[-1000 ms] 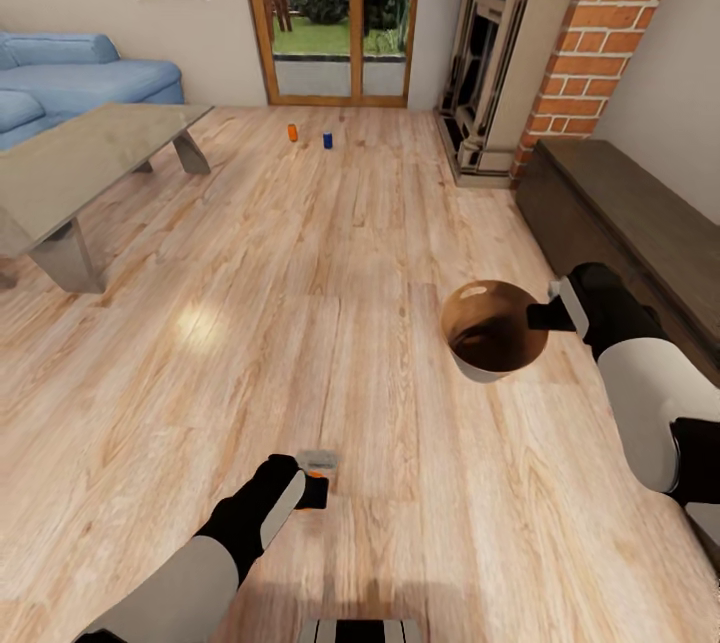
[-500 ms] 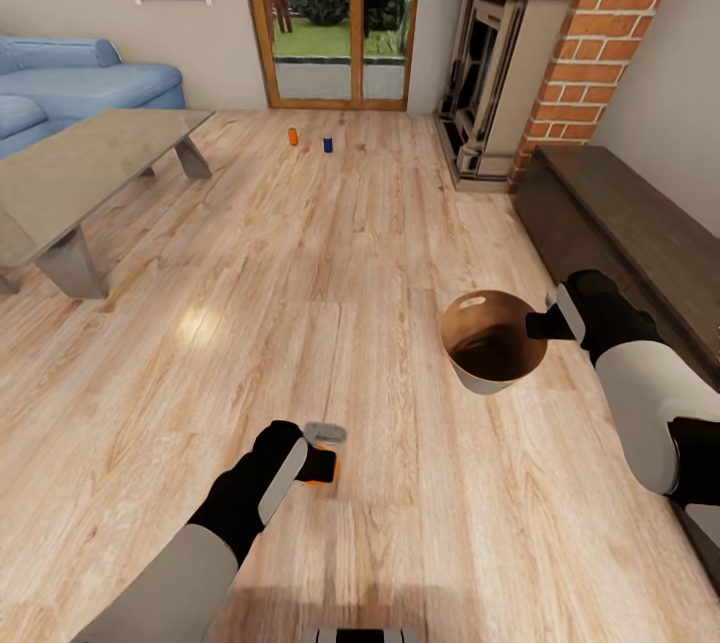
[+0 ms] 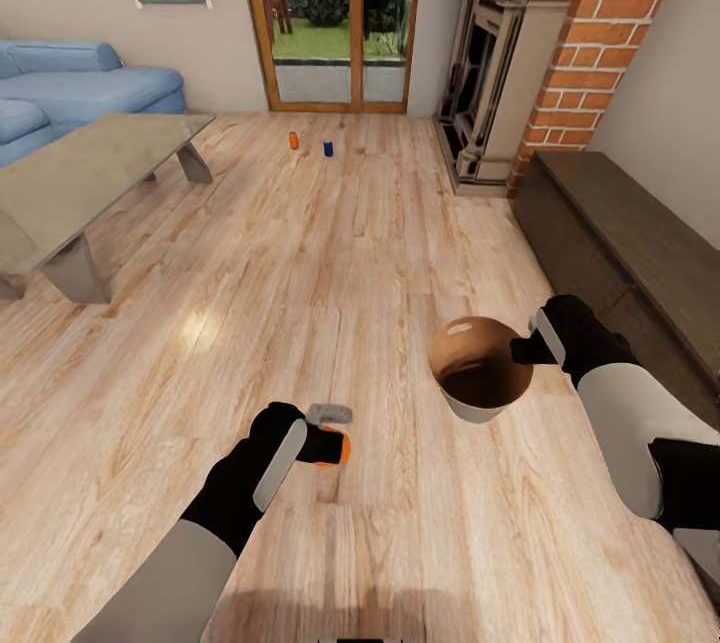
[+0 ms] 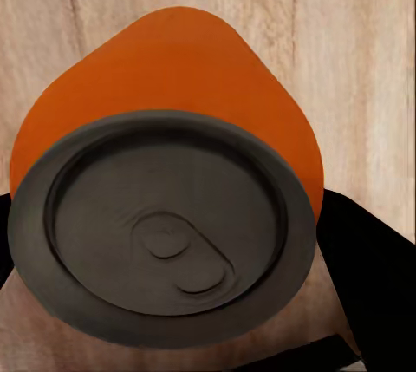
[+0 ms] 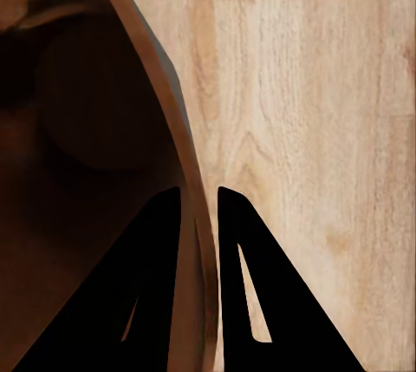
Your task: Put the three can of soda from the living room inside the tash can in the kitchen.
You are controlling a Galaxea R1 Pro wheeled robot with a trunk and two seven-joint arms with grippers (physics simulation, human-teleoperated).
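While we stood on the wood floor [image 3: 300, 253] of the living room, our left gripper [image 3: 322, 445] had its fingers closed around an orange soda can [image 3: 333, 447], held off the floor at our near left; the left wrist view looked straight onto the can's dark top [image 4: 165, 229], with the black fingers on either side of it. Our right gripper [image 3: 522, 350] pinched the rim of the bin [image 3: 478, 368], one finger inside and one outside the wall as the right wrist view showed, holding it up at our near right with its brown inside open and, as far as we could see, nothing in it. Can and bin were near each other but apart.

We judged the task barely begun. No can was in the bin yet. A second orange can [image 3: 293, 139] and a blue can [image 3: 327, 148] stood on the floor far ahead, near the glass doors [image 3: 330, 13], beyond the bench [image 3: 90, 163].
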